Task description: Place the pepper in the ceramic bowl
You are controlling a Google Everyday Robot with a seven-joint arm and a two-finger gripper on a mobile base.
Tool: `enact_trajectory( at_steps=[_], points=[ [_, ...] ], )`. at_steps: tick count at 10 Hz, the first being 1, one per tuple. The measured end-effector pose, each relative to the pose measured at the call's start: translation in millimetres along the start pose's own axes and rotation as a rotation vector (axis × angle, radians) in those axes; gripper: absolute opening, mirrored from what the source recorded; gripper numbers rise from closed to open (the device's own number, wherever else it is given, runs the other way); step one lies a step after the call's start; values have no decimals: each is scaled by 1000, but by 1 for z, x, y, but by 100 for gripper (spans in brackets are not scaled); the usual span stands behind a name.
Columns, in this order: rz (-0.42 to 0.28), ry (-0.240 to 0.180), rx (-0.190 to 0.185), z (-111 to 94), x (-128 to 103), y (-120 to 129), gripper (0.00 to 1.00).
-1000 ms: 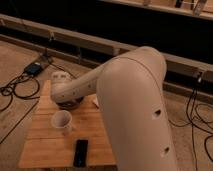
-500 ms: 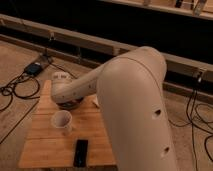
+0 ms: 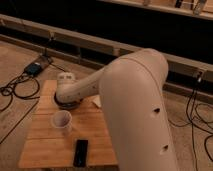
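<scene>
your hand (image 3: 66, 90), hidden behind the wrist but clenched, hangs over the ceramic bowl (image 3: 67, 105) on the desk (image 3: 45, 145); the pepper is out of sight, so next you'd release over the bowl.

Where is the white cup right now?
The cup stands on the wooden table, left of middle, just in front of the ceramic bowl, where the arm hides the gripper.
</scene>
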Motion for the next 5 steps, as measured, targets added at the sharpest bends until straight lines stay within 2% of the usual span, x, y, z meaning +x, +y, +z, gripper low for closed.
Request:
enact_trajectory(
  at_steps=[5],
  points=[
    [-26,-20,-23,20,-12,6,0]
  ],
)
